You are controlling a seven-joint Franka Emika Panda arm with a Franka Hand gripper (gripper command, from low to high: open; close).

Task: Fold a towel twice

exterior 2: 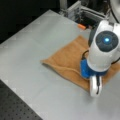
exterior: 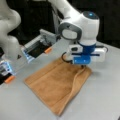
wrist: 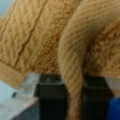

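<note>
- Gray table (exterior: 105,100) holds the towel (exterior: 50,85), middle of a front view.
- Gripper (wrist: 72,100) pinches a towel edge, lifted.
- No fold looks finished yet, maybe.

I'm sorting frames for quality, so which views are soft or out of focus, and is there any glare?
Both front views are soft overall, with the towel lacking weave detail; a bright blue light glows on the arm. The wrist view shows terry texture on the left, but the towel fold pinched in the gripper is blurred up close. The table has only mild sheen.
</note>
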